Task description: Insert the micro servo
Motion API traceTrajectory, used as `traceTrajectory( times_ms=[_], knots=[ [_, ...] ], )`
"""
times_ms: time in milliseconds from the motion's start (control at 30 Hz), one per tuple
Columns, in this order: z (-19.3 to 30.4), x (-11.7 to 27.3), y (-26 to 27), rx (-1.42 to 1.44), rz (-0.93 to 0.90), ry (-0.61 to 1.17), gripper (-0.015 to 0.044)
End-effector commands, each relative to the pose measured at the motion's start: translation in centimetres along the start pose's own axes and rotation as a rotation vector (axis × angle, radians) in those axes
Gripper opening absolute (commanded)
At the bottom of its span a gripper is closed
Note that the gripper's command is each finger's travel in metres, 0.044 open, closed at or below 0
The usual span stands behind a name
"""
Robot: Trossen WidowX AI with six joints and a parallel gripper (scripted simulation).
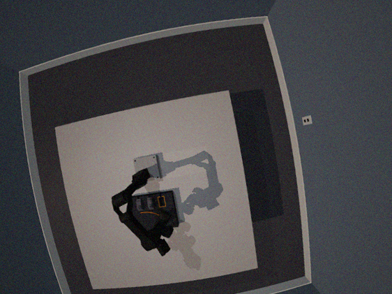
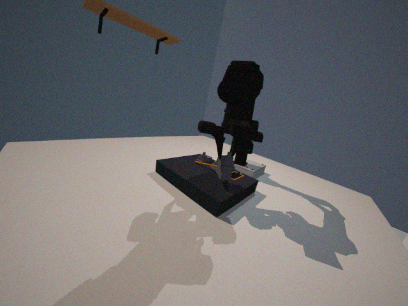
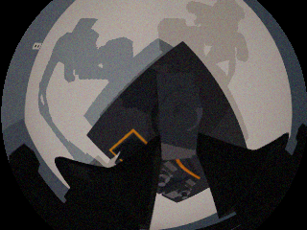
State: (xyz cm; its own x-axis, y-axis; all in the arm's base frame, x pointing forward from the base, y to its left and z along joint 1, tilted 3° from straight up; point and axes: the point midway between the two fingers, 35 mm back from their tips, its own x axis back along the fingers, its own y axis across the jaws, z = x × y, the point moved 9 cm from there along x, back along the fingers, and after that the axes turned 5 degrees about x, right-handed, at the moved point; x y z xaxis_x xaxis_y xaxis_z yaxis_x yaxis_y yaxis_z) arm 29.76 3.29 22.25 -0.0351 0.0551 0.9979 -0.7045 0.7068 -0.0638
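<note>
Loose micro servo [image 2: 225, 167] [image 3: 177, 112] clamped between the gripper's [image 2: 221, 155] [image 3: 178, 149] fingers, above the dark deck [image 1: 147, 220] [image 2: 197, 184] [image 3: 211, 91], outside the pocket. Orange-outlined pocket [image 1: 161, 201] [image 2: 236, 174] [image 3: 130, 144] lies beside it, unfilled. Orange cable [image 1: 149, 212] [image 2: 206, 163] [image 3: 187, 170] extends toward two seated servos [image 1: 144, 202] [image 2: 204, 157] [image 3: 173, 181]. White tabletop [image 1: 198, 123] [image 2: 99, 184] [image 3: 72, 101] surrounds the deck.
</note>
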Motion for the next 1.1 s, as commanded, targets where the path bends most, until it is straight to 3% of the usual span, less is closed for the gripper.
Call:
traceTrajectory(
  times_ms=[0,733,1067],
  knots=[
    [-0.01,0.00,-0.01,-0.136,0.001,0.002,0.0000],
    [-0.01,0.01,-0.01,-0.889,0.002,0.002,0.0000],
    [0.35,0.00,0.57,-0.911,0.001,0.002,0.0000]
  ],
)
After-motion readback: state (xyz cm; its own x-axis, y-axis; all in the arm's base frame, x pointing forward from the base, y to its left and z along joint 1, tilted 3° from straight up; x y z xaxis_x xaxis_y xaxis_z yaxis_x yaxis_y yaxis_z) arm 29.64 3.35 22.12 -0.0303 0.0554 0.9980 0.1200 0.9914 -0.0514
